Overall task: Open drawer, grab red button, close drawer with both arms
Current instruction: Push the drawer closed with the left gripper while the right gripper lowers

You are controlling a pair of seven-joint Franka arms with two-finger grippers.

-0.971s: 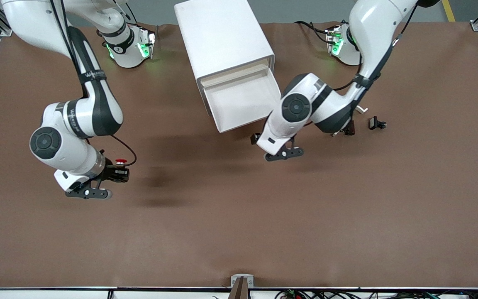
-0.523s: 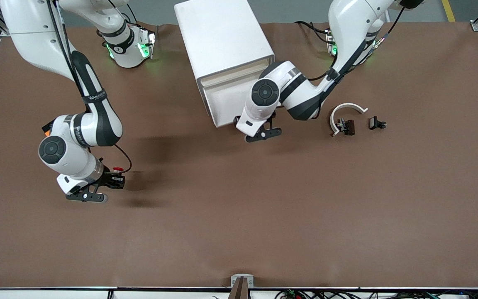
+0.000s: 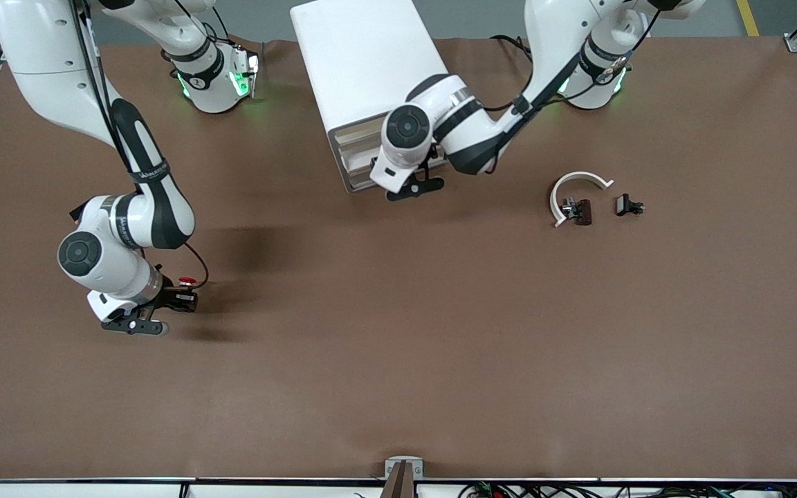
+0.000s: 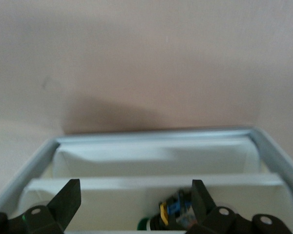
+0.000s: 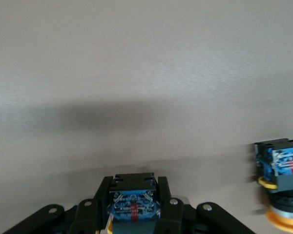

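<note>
The right gripper (image 3: 178, 302) pinches the round red-capped button (image 3: 185, 281), while the left gripper (image 3: 418, 181), fingers spread, touches the boxy cabinet's smooth cream drawer (image 3: 357, 151).

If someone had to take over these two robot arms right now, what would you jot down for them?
Right pincer: shut on the red-capped button, just above the table toward the right arm's end.
Left pincer: open, at the front of the drawer.
Drawer: almost fully inside the white cabinet.
Done: button is out and held.
Left: probably the last bit of the push to close the drawer.
</note>
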